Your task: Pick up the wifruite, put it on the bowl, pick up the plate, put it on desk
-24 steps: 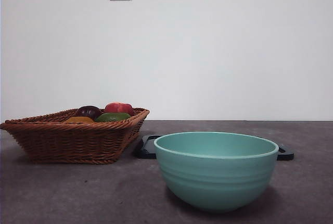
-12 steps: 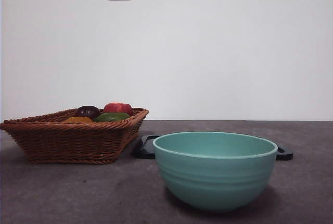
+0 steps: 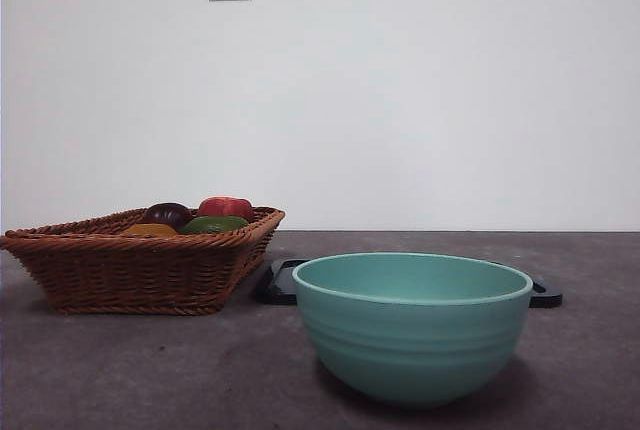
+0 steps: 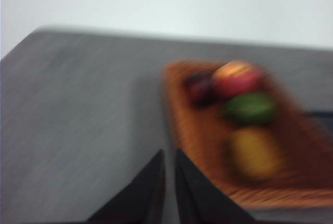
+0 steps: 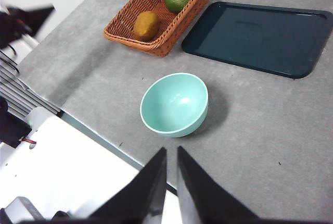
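Two pincers [image 4: 169, 182] [image 5: 170, 182] nearly closed, empty; risk: snagging basket [image 5: 151, 41] rim reaching fruit [image 5: 146, 24], eleven o'clock from bowl [image 5: 174, 104].

Two black claws, left claw [image 4: 167, 174] and right claw [image 5: 170, 174], each with plain, matte, tapering jaws, wedge-shaped, narrowing to blunt tips.

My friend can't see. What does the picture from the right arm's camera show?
A mint-green bowl sits empty on a grey desk. Beyond it, a wicker basket holds four fruits, including the wifruite, beside a dark tray. The right claw hangs high above, shut.
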`<action>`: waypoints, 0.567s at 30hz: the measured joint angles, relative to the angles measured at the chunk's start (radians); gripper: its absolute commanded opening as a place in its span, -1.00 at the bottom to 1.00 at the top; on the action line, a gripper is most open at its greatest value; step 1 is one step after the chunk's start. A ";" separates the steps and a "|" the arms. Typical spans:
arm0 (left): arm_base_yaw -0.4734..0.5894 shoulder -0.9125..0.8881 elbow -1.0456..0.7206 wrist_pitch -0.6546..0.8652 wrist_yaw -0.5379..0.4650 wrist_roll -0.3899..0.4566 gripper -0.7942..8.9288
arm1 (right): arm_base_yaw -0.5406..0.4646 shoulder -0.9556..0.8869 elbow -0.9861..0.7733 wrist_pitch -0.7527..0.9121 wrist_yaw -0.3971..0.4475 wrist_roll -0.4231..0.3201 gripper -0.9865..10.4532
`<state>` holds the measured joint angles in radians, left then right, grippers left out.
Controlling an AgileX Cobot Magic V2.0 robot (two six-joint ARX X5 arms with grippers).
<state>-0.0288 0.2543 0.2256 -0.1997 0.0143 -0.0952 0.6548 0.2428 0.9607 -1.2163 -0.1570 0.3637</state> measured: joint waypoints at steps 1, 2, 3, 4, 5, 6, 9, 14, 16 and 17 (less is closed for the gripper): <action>0.003 -0.015 -0.031 -0.006 -0.043 -0.003 -0.78 | 0.000 0.000 0.000 0.000 0.000 0.000 -0.78; 0.005 -0.031 -0.055 -0.008 -0.074 -0.005 -0.78 | 0.000 0.000 0.000 0.000 0.000 0.000 -0.78; 0.008 -0.051 -0.077 -0.009 -0.102 -0.008 -0.78 | 0.000 0.000 0.000 0.000 0.000 0.000 -0.78; 0.010 -0.068 -0.091 -0.009 -0.119 -0.009 -0.78 | 0.000 0.000 0.000 0.000 0.000 0.000 -0.78; 0.014 -0.088 -0.104 -0.006 -0.129 -0.010 -0.78 | 0.000 0.000 0.000 0.000 0.000 0.000 -0.78; 0.019 -0.105 -0.113 -0.003 -0.132 -0.011 -0.78 | 0.000 0.000 0.000 0.000 0.000 0.000 -0.78; 0.032 -0.155 -0.142 0.003 -0.136 -0.012 -0.78 | 0.000 0.000 0.000 0.000 0.000 0.000 -0.78; 0.046 -0.207 -0.183 0.001 -0.139 -0.013 -0.78 | 0.000 0.000 0.000 0.000 0.000 0.000 -0.78; 0.050 -0.222 -0.186 0.008 -0.139 -0.016 -0.78 | 0.000 0.000 0.000 0.000 0.000 0.000 -0.78; 0.052 -0.230 -0.190 0.015 -0.139 -0.019 -0.78 | 0.000 0.000 0.000 0.000 0.000 0.000 -0.78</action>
<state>0.0235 0.0242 0.0357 -0.1848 -0.1246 -0.1146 0.6548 0.2428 0.9607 -1.2160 -0.1566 0.3637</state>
